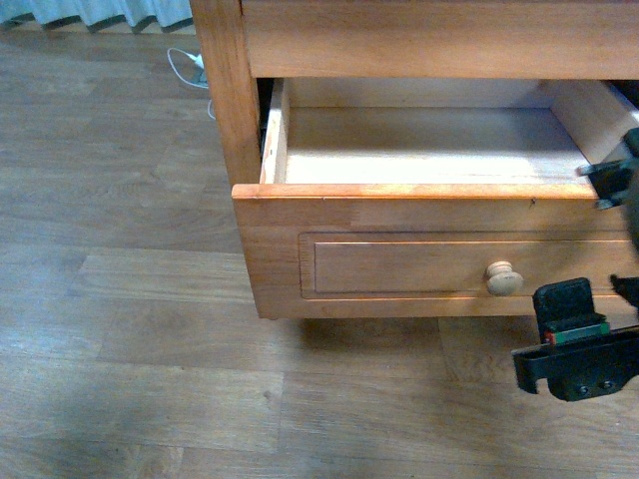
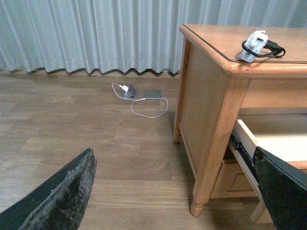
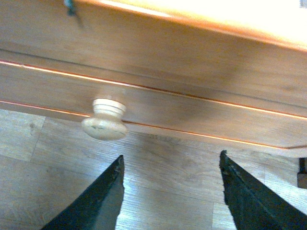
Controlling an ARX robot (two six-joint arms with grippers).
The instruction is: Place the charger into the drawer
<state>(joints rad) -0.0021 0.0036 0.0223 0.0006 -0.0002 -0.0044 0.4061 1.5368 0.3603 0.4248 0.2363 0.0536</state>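
The drawer [image 1: 399, 261] of the honey-brown cabinet is pulled out, and its pale inside is empty. Its round pale knob [image 1: 504, 278] shows in the right wrist view [image 3: 104, 122] too. A white charger [image 2: 254, 44] wrapped with a black cable lies on the cabinet top, seen only in the left wrist view. My right gripper [image 1: 574, 344] is open and empty, low in front of the drawer front [image 3: 192, 91], just right of the knob. My left gripper [image 2: 172, 153] is open and empty, off the cabinet's left side, with the open drawer [image 2: 268, 136] beside it.
A second white plug with a looped white cable [image 2: 144, 103] and a grey block lie on the wooden floor by the curtain; they also show in the front view [image 1: 190, 65]. The cabinet's front leg [image 2: 204, 191] stands close to my left gripper.
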